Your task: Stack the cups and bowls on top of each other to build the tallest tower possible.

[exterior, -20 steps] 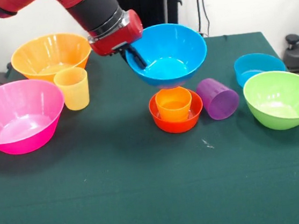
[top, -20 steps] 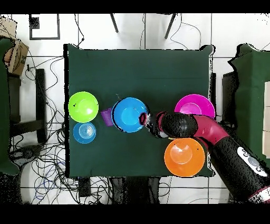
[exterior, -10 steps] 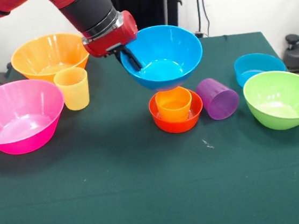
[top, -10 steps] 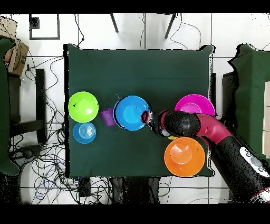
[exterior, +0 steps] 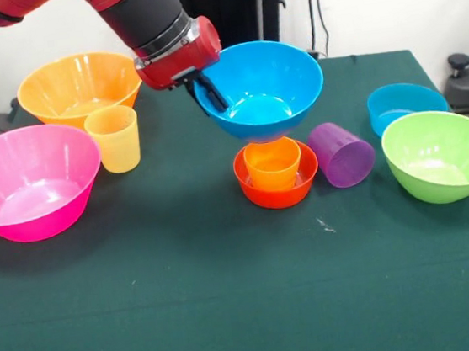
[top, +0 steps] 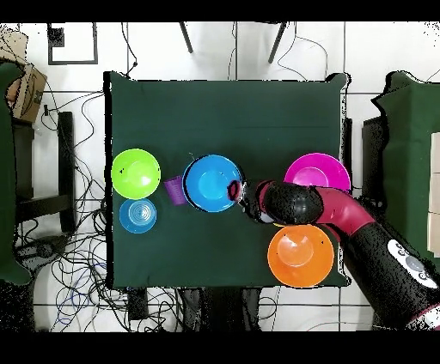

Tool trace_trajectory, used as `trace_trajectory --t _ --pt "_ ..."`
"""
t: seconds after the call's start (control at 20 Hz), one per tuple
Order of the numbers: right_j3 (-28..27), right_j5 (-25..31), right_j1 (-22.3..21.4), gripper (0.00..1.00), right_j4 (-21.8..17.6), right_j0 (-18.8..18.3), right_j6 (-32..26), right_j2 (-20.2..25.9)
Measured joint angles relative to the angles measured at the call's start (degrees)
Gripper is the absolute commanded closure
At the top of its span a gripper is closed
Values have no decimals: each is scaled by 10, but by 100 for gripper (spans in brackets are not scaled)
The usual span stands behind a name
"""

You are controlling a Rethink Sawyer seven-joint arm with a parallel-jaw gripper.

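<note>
My arm [exterior: 144, 12] is red with a black section, and my gripper [exterior: 208, 89] is dark against the bright blue of the medium bowl [exterior: 262, 83]. Below sit the orange cup [exterior: 273, 161] and the red-orange bowl [exterior: 278, 189]. The purple cup [exterior: 342, 153] lies near the lime green bowl [exterior: 442, 154] and the small blue bowl [exterior: 404, 103]. The big pink bowl [exterior: 27, 180], yellow-orange cup [exterior: 113, 138] and big yellow bowl [exterior: 78, 85] (more orange, really) stand on dark green cloth [exterior: 231, 294].

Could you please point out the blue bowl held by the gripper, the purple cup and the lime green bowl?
blue bowl [exterior: 264, 104]: front view, inner floor.
purple cup [exterior: 344, 156]: front view, its side.
lime green bowl [exterior: 440, 160]: front view, inner wall.
</note>
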Motion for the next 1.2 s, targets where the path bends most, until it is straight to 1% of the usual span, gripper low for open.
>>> trace_trajectory --t 1.2 --pt "9 -6 0 100 -2 3 0 0"
